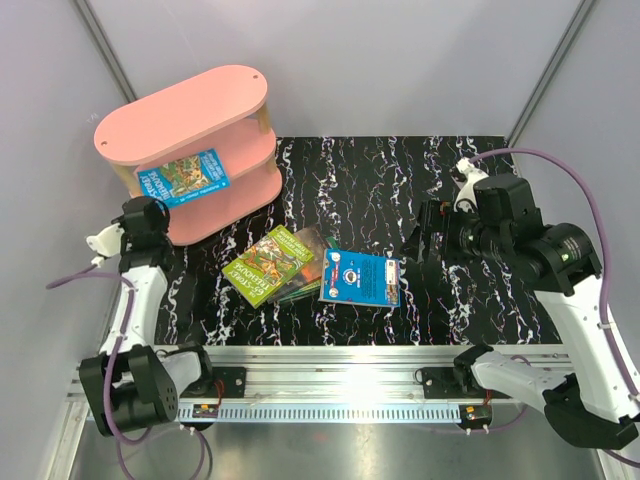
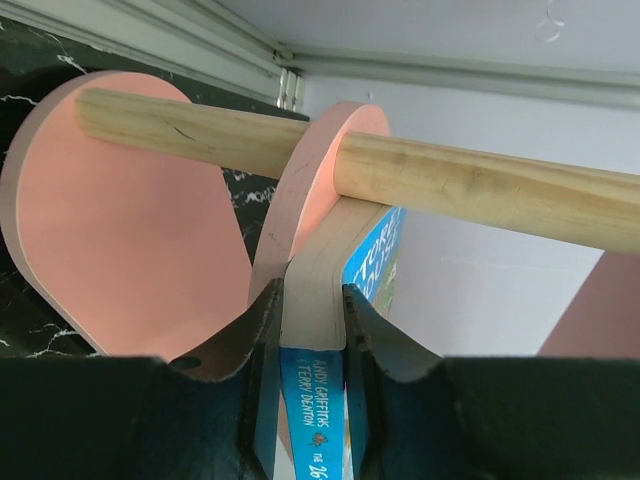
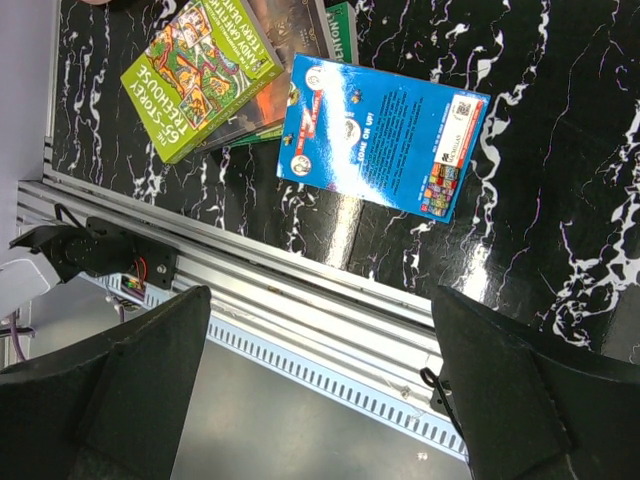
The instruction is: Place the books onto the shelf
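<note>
Left fingers [image 2: 268,320]: clenched on the blue spine of a book [image 2: 312,400].
Held book: on the middle board of the pink shelf [image 2: 120,230], just ahead of the fingers, under a wooden post [image 2: 480,185].
Right fingers [image 1: 420,245]: released, spread wide above the worktop [image 3: 560,200].
Blue book [image 3: 383,135]: flat, just ahead of the right fingers.
Green book [image 3: 200,75]: beyond it, lying on a dark book [image 1: 312,250].

At 7 o'clock, your left arm [image 1: 138,300]: white links, black joints. At 4 o'clock, your right arm [image 1: 590,335]: the same, the right gripper [image 3: 320,300] black. A purple cable [image 1: 540,152] runs along each.
</note>
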Controlling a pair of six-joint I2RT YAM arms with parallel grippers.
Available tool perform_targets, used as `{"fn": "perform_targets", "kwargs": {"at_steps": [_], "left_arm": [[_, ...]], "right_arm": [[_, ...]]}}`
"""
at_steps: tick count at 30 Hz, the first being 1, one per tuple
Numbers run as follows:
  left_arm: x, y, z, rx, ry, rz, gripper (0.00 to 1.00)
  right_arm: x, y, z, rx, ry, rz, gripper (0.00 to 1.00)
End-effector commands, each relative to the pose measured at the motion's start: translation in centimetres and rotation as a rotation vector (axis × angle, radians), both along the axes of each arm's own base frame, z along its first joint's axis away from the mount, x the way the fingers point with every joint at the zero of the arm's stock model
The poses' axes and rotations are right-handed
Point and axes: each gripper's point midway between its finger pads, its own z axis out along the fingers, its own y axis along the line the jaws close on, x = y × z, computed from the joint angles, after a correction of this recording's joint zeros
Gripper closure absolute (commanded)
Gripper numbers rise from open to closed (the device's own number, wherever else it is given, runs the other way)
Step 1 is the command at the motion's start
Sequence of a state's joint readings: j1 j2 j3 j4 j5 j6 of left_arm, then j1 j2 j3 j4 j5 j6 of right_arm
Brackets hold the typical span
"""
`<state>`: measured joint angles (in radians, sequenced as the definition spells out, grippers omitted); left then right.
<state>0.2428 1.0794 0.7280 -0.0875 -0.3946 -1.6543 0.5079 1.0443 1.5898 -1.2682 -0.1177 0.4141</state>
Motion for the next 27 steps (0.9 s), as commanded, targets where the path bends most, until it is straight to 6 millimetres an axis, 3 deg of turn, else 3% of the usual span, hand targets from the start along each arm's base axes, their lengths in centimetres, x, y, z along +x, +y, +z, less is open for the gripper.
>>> {"fn": "perform_targets", "kwargs": {"at_steps": [1,9,13,20,23,24,25,27], "left_arm": [[-0.8,0.0,-3.4,-0.019,0.164,0.096,1.0],[0.4,-1.9,-3.9,-0.028,0.21,0.108,0.99],[1.3,-3.4,-4.5,-0.053,0.22,0.081,0.94],[2.1,-4.8,-5.6,-0.085,0.233,0.017,0.74],[2.0,-5.4,-6.1,-0.104,0.242,-0.013,0.59],[2.0,-5.5,-6.2,-0.101,0.244,-0.027,0.44],[2.0,-5.6,-6.2,-0.102,0.243,-0.037,0.35],[1.8,-5.8,-6.1,-0.112,0.236,-0.065,0.28]], "right_arm": [[0.3,0.3,0.9,0.004,-0.038,0.021,0.0],[0.5,-0.3,0.4,-0.055,-0.04,0.037,0.0],[0.6,-0.2,0.4,-0.067,-0.048,0.059,0.0],[0.3,-1.0,0.7,-0.089,-0.08,0.047,0.0],[0.2,-1.0,0.7,-0.087,-0.082,0.05,0.0],[0.1,-1.0,0.6,-0.088,-0.083,0.05,0.0],[0.1,-1.0,0.7,-0.085,-0.085,0.051,0.0],[-0.1,-1.1,0.7,-0.08,-0.089,0.051,0.0]]}}
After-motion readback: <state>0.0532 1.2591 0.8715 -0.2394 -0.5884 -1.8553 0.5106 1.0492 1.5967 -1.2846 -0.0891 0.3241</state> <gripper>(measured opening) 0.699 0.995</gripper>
